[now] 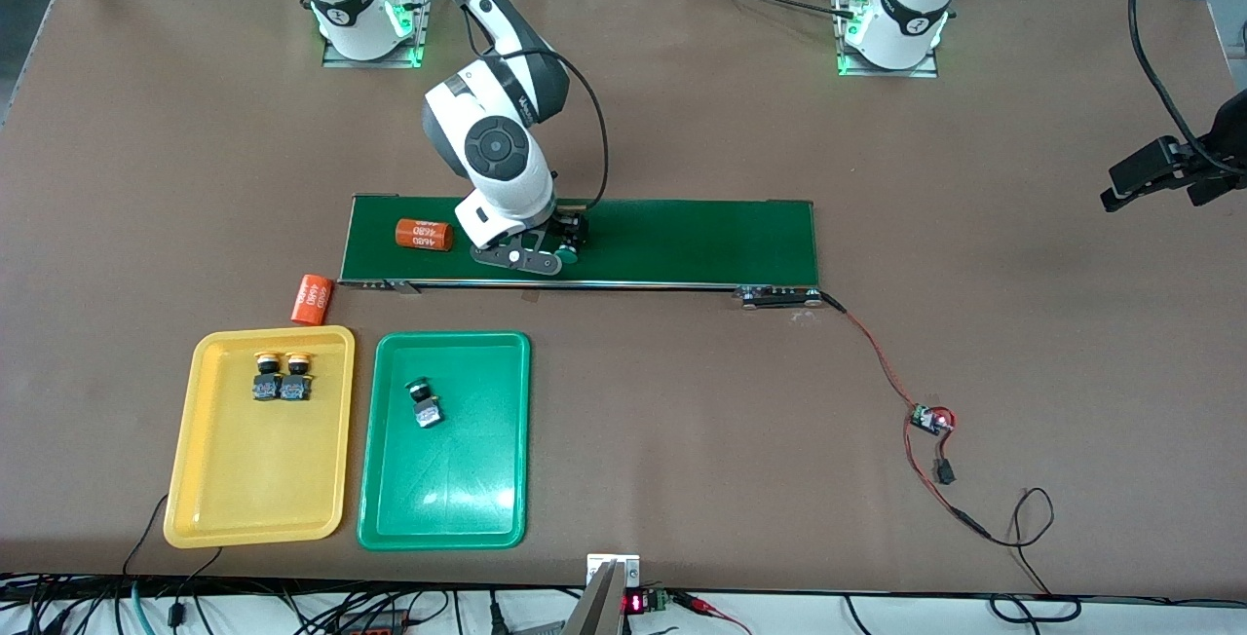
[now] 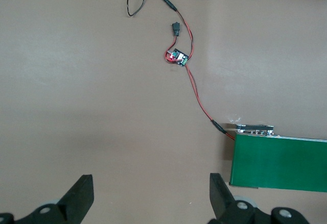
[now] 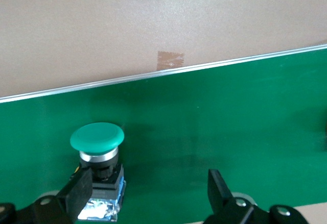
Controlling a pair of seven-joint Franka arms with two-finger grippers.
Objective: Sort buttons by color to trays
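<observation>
Nearest the front camera, two trays side by side on the brown bench [image 1: 682,401]: yellow tray [image 1: 195,508] toward the right arm's end, green tray [image 1: 390,508] just beside it. On the yellow tray, two yellow-capped buttons [image 1: 282,375] touching each other, at the tray's end farther from the camera. On the green tray, one green-capped button [image 1: 423,402] lying tilted on its side. Farther from the camera, long dark green conveyor belt [image 1: 682,241], with one orange cylinder [image 1: 424,234] lying on it toward the right arm's end and a second orange cylinder [image 1: 312,300] on the bench between belt corner and yellow tray. Right tool [image 1: 567,247] down on the belt, jaws spread, one finger [image 3: 76,188] touching the body of the second green-capped button [image 3: 98,152], other finger well apart from it, nothing clamped; button lying on the belt surface with cap pointing toward the trays. Left tool [image 1: 1120,189] waiting above the bench at the left arm's end, jaws wide apart and empty, over bare bench near the belt's end. Red wire and small circuit board [image 1: 932,419] on the bench near that end of the belt.
</observation>
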